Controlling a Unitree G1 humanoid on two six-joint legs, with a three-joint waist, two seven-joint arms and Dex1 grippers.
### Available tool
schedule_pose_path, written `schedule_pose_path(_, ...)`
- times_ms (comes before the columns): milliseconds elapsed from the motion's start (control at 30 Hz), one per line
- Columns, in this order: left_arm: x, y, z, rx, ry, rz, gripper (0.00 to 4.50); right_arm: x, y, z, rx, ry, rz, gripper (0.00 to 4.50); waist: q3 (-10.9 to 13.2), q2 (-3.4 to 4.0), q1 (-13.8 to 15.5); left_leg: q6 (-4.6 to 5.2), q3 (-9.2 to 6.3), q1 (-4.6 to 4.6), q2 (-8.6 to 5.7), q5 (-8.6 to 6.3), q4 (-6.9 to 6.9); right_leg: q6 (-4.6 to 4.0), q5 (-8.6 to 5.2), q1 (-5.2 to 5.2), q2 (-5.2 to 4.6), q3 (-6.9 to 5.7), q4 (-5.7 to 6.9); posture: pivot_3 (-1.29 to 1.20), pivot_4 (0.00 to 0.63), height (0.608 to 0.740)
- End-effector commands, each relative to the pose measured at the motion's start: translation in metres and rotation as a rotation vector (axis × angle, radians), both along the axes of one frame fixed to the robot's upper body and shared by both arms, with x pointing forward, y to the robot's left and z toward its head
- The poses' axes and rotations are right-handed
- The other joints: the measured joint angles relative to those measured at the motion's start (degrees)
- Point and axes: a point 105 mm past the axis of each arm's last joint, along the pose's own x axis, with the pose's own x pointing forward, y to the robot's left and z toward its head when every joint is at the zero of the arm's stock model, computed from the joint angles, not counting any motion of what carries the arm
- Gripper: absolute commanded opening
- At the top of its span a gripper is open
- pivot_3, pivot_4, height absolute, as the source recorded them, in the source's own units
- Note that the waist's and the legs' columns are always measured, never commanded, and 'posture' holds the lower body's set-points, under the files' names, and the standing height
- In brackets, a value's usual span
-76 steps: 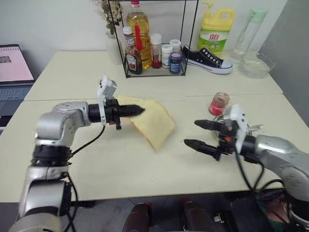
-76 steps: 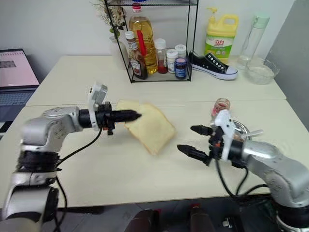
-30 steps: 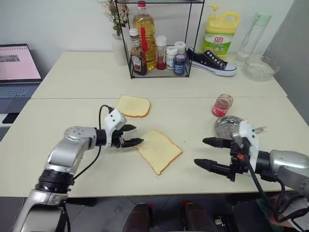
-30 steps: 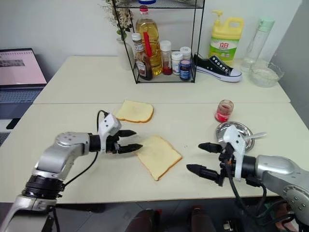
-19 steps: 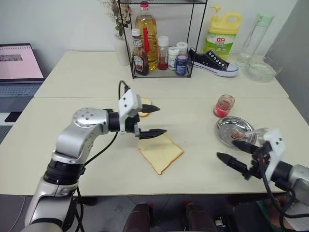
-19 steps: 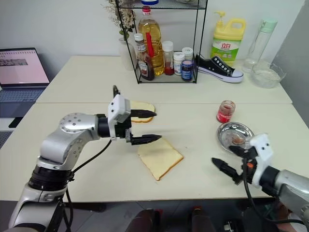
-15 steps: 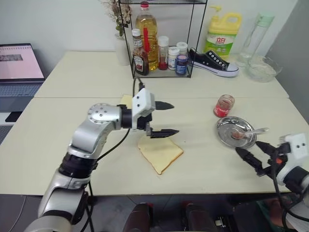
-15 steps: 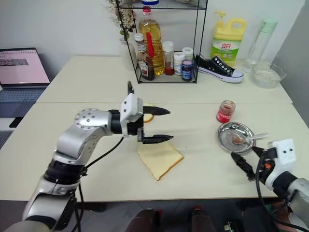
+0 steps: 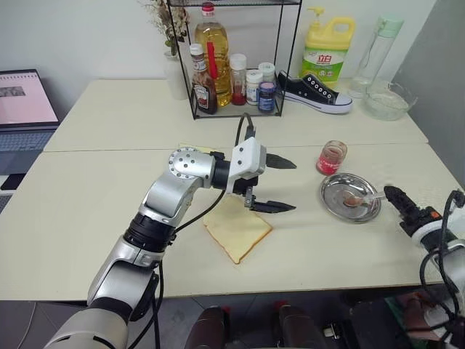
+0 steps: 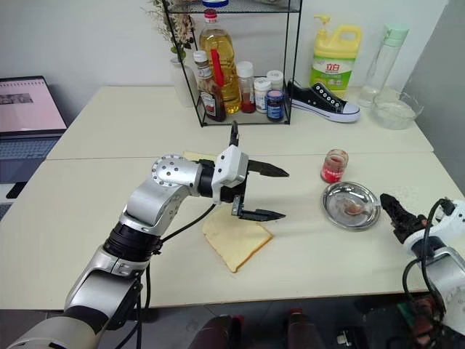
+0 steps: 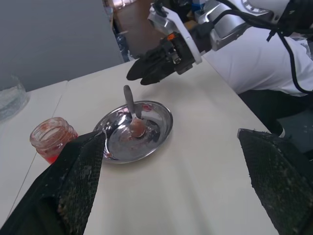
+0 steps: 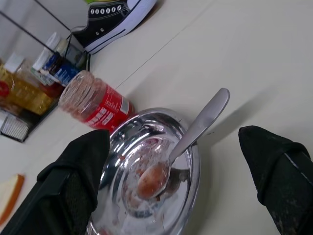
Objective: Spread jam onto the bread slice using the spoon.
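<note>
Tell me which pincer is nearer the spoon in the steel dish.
Right. The right pincer sits open just beyond the spoon handle's end, off the dish rim. The left pincer, also open, hangs farther off, past the dish's opposite side, by the bread slice.

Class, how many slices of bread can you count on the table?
2: one bread slice lies near the table's front edge, and a second slice is mostly hidden behind the left arm. No others seen.

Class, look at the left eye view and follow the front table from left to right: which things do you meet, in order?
bread slice → left gripper → jam jar → steel dish with the spoon in it → right gripper
</note>
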Motion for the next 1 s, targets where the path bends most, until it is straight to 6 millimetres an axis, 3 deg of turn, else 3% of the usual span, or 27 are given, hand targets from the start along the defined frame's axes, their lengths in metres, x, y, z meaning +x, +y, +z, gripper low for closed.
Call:
schedule_pose_path(33, -0.005, 0.001, 0.010, -0.036, -0.028, 0.020, 4.49, 0.009, -0.009, 0.003, 0.125, -0.045, -0.043, 4.50, -0.01, 0.04, -0.26, 0.00, 0.01, 0.00, 0.00, 0.00, -0.01, 0.00, 0.00, -0.01, 0.00, 0.02, 0.00, 0.00, 0.150, 0.740)
schedule_pose_path(433, -0.011, 0.008, 0.007, -0.035, -0.011, 0.075, 4.49, 0.036, -0.008, -0.007, 0.207, -0.020, -0.005, 4.50, -0.02, 0.10, -0.50, 0.00, 0.06, 0.00, 0.00, 0.00, 0.02, 0.00, 0.00, 0.00, 0.00, 0.02, 0.02, 0.00, 0.150, 0.740)
schedule_pose_path(700, -0.012, 0.008, 0.009, -0.028, -0.011, 0.079, 4.49, 0.041, 0.001, -0.011, 0.212, -0.023, 0.031, 4.50, -0.02, 0.10, -0.64, 0.00, 0.05, 0.00, 0.03, 0.00, 0.00, 0.00, 0.00, -0.01, 0.02, 0.03, 0.02, 0.00, 0.150, 0.740)
schedule_pose_path(800, -0.010, 0.008, 0.010, -0.024, -0.012, 0.076, 4.50, 0.043, 0.000, -0.011, 0.208, -0.029, 0.024, 3.86, -0.02, 0.10, -0.65, 0.01, 0.06, 0.00, 0.04, 0.00, 0.00, 0.00, 0.00, -0.02, 0.03, 0.04, 0.02, 0.00, 0.150, 0.740)
schedule_pose_path(1000, -0.009, 0.006, 0.011, -0.019, -0.016, 0.071, 4.50, 0.043, 0.000, -0.013, 0.216, -0.041, 0.020, 1.64, -0.02, 0.12, -0.59, 0.00, 0.06, -0.03, 0.03, 0.00, 0.00, 0.00, 0.00, -0.03, 0.02, 0.04, 0.00, 0.00, 0.150, 0.740)
